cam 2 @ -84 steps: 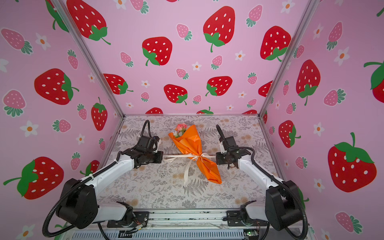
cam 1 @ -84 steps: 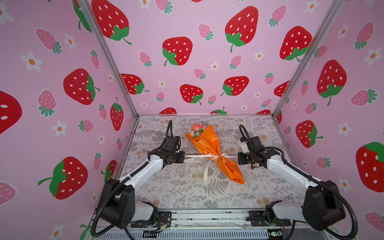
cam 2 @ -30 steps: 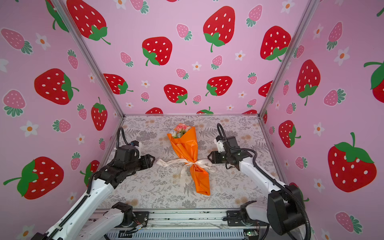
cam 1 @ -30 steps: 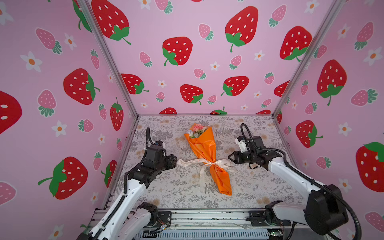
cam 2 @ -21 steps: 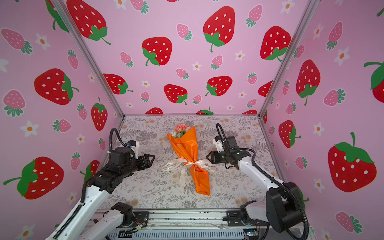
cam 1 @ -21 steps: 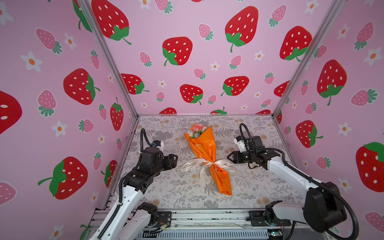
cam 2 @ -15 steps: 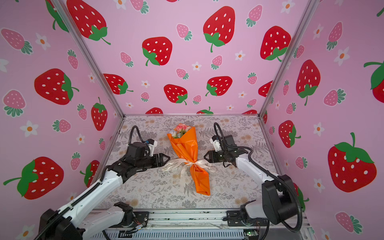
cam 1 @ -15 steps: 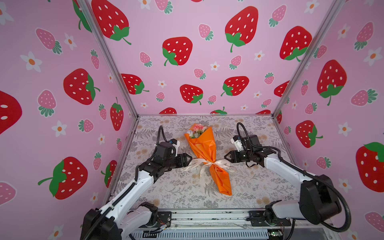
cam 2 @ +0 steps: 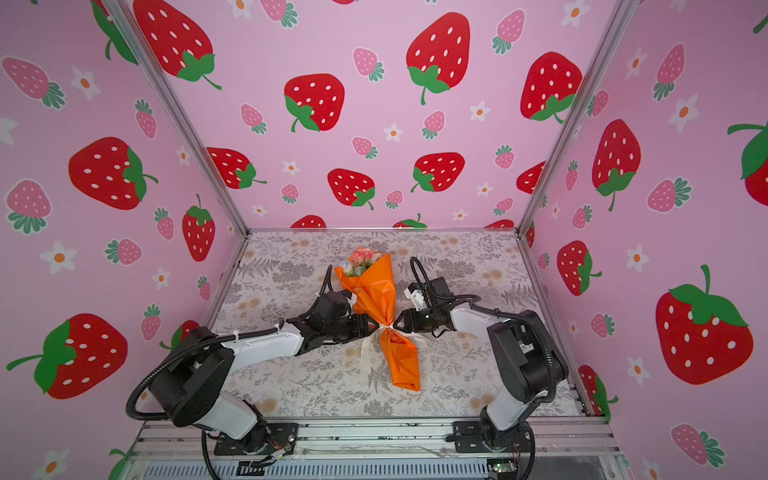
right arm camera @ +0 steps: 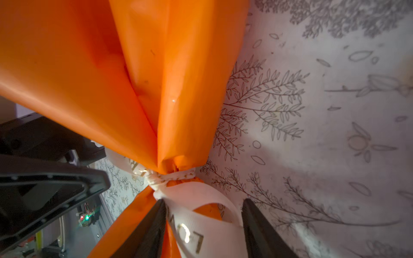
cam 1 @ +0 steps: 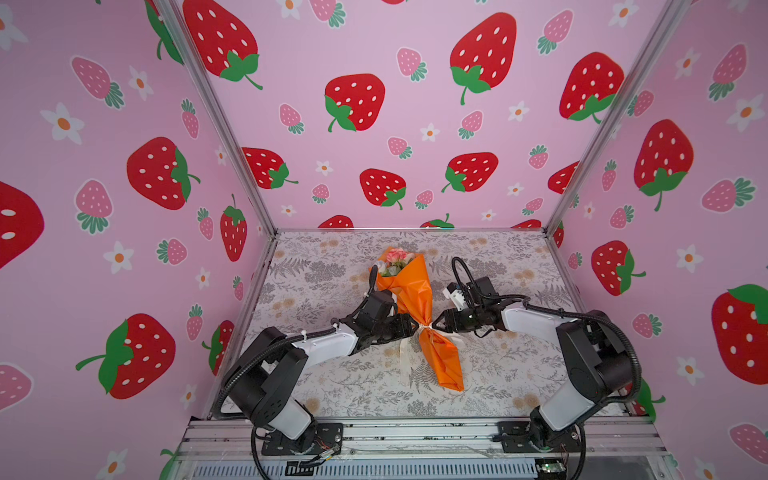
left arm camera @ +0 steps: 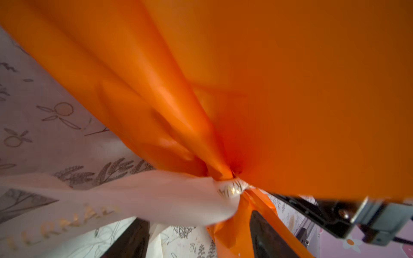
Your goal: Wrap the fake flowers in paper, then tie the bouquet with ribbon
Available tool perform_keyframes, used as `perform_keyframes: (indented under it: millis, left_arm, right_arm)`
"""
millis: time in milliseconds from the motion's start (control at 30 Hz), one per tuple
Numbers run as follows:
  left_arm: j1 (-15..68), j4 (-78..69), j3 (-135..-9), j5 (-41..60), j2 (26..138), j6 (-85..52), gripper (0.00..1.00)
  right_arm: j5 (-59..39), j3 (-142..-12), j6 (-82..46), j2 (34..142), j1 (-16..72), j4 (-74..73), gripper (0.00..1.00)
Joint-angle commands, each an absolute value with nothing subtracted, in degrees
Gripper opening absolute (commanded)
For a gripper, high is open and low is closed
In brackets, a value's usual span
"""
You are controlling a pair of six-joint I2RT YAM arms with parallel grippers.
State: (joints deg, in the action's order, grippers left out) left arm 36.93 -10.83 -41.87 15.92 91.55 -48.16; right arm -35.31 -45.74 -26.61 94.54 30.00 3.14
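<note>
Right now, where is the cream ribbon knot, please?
The knot cinches the orange paper wrap mid-table in both top views, between left fingers and right fingers.

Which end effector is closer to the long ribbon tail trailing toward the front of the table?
Left. The left end effector sits just behind the ribbon tail; the right end effector is across the orange wrap, on the knot's far side.

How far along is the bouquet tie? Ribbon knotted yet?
Done: the ribbon is cinched and knotted around the neck of the orange wrap holding the bouquet. In hand: nothing is gripped; the left hand and right hand sit open either side of the knot, the right one straddling a ribbon loop. Left: probably a final snug pull; the tails lie loose.
</note>
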Motion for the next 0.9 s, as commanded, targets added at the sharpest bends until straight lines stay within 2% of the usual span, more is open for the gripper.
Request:
perform_keyframes:
  millis: [0,267,333,667,767,867]
  left_arm:
    - [36.85,-17.66,-45.09,14.83,95.86,-50.19,0.65]
    - [34.34,-24.61,-51.99,19.9,106.1,-51.48,0.42]
    - [33.69,-25.2,-53.66,20.77,107.91,-51.53,0.4]
    - [30.68,-25.13,-58.67,25.19,112.95,-51.7,0.35]
    - [30.62,-23.74,-58.08,24.9,111.68,-51.09,0.37]
    - [30.67,-20.95,-56.91,23.06,108.39,-49.38,0.44]
  right_arm:
    - [-36.89,-41.22,-34.84,93.31,30.23,-5.58,0.57]
    - [-31.7,-38.68,-41.5,92.39,30.15,-11.98,0.54]
    - [-30.91,-39.73,-42.02,93.4,29.95,-12.52,0.54]
    - [-32.42,-44.82,-43.68,98.68,29.09,-14.76,0.52]
    - [-31.57,-45.13,-43.12,97.66,28.33,-13.24,0.52]
    - [-30.04,-45.31,-41.84,94.28,27.3,-11.05,0.53]
